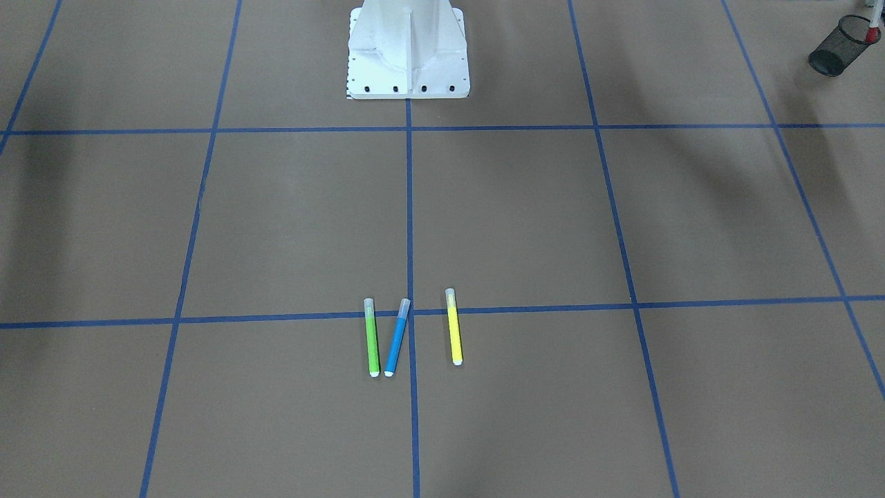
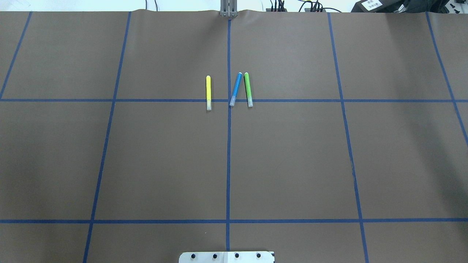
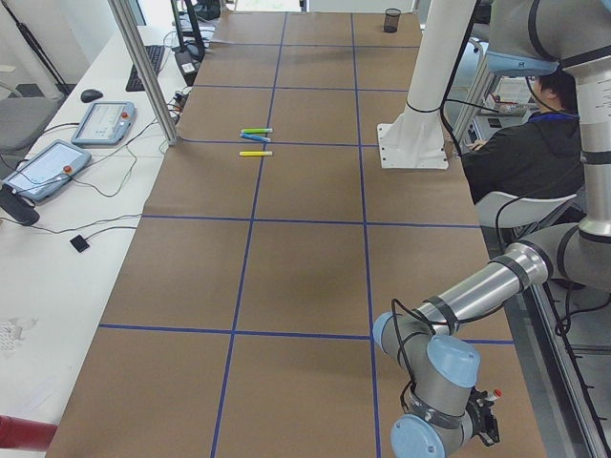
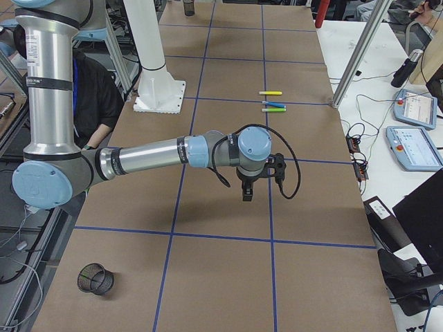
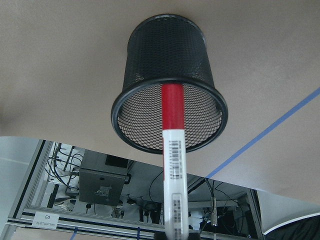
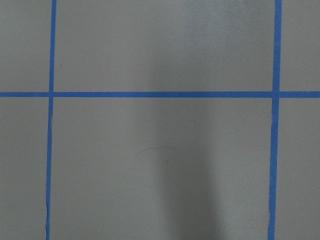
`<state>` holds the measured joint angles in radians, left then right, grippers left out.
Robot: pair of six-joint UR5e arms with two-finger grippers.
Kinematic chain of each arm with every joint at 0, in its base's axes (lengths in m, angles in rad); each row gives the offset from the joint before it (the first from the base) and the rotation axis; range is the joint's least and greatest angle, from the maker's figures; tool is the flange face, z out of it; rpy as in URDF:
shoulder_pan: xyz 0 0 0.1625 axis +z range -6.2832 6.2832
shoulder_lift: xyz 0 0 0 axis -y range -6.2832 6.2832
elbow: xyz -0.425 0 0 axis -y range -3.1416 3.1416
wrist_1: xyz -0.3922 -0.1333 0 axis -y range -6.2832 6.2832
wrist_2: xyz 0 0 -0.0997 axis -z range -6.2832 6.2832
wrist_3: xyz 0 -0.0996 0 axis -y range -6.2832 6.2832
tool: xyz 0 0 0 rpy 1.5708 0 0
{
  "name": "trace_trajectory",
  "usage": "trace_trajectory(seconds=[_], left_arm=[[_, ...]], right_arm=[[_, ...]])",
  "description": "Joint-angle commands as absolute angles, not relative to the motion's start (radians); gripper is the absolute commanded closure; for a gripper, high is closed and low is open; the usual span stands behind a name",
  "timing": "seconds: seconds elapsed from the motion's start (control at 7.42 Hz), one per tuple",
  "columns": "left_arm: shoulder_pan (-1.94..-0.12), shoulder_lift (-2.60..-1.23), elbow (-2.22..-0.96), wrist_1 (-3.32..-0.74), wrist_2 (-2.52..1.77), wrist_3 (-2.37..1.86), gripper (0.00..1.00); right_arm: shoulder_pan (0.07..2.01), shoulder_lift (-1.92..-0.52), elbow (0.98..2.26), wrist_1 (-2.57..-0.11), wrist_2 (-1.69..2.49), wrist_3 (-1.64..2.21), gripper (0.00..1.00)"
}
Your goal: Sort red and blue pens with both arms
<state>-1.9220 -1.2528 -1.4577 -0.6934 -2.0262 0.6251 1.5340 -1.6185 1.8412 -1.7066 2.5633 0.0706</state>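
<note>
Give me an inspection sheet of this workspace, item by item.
Surface: brown table cover with a blue tape grid; no spills seen.
Job's things: blue pen lies on the table between the coloured markers; red pen is aloft, its cap at the mouth of the black mesh cup.
Clutter: green marker, yellow marker, second mesh cup near the robot's right end.
Pincers: left pincer and right pincer show only in side views; left is closed on the red pen, right is open.
Cables: black cable loops at the right wrist.
Surroundings: white pedestal, seated person, tablets on the side bench.
</note>
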Motion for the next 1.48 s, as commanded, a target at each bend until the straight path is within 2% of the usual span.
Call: trace_trajectory(seconds=[0.0,1.35], left_arm=[[-1.924,-1.252,-1.457,-0.693,-2.026,0.627,1.00],[-1.927,-1.253,-1.401,-0.719,-2.032,0.617,1.00]], right_arm=[[1.534,-1.626,1.848,-1.707,2.563,0.071,0.00],[1.534,-1.629,1.853,-1.707,2.563,0.071,0.00]])
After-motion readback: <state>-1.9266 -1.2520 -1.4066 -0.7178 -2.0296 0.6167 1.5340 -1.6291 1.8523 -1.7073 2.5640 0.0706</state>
